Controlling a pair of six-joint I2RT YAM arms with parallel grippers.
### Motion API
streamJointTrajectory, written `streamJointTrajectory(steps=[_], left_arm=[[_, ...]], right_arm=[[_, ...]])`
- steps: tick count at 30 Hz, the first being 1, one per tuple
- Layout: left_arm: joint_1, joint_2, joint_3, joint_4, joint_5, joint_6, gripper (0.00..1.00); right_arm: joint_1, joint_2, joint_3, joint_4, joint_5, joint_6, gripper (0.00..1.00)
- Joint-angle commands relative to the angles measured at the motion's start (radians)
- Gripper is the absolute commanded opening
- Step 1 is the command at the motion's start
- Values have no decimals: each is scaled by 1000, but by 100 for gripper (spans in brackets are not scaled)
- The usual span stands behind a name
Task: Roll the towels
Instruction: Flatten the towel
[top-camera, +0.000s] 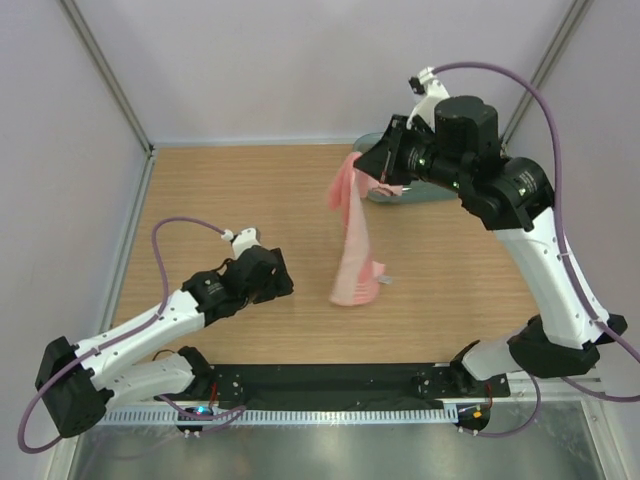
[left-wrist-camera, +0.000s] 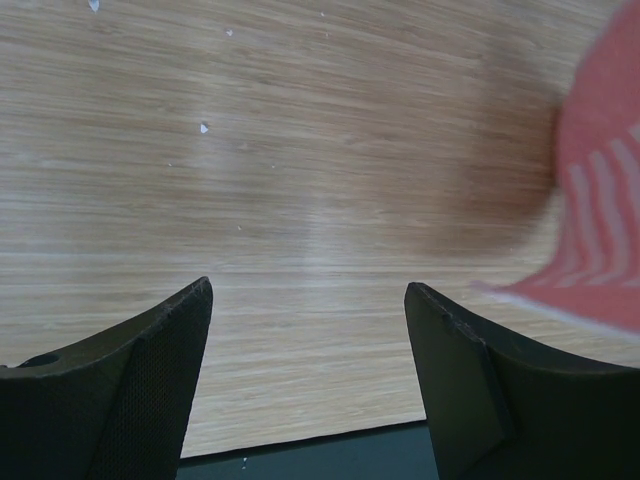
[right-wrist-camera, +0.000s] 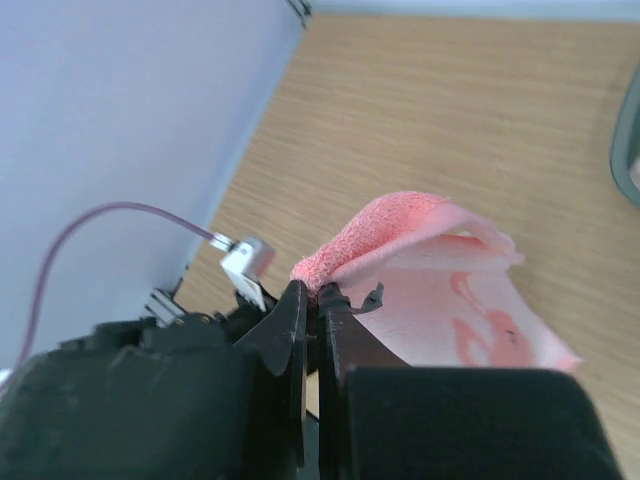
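- The right claw (right-wrist-camera: 315, 298) pinched the top edge of a salmon-pink terry cloth towel (top-camera: 352, 250), holding it above the wooden tabletop (top-camera: 220, 200).
- The towel hung down, its lower end near mid-tabletop.
- The left claw (left-wrist-camera: 308, 290) stood spread, low over the tabletop, just left of the towel's lower end, not touching it.

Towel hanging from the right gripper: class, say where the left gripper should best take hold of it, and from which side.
Probably its lower end, where the towel hangs down near the table. Come in low from the left arm's side: the right gripper pinches the top edge, and the open left gripper sits on that side.
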Motion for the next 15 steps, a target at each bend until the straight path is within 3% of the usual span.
streamJointTrajectory(steps=[1, 3, 6, 9, 10, 12, 13, 15], left_arm=[[-3, -44, 21, 18, -7, 17, 78], [-3, -70, 35, -20, -30, 21, 78], [-3, -101, 67, -70, -72, 37, 79], [-3, -140, 96, -148, -101, 49, 79], [-3, -165, 119, -189, -116, 51, 80], [-2, -188, 136, -227, -136, 49, 80], [-3, -211, 145, -264, -158, 48, 81], [-3, -235, 147, -287, -179, 40, 83]], right_arm=[[44, 72, 278, -62, 128, 7, 1], [44, 94, 330, -137, 260, 6, 1], [44, 16, 219, -144, 403, 6, 1], [41, -138, -101, -54, 423, 35, 1], [41, -185, -295, -24, 419, 44, 1], [40, -255, -491, 34, 438, 89, 1], [41, -312, -663, 49, 434, 105, 1], [38, -351, -810, 91, 420, 153, 1]])
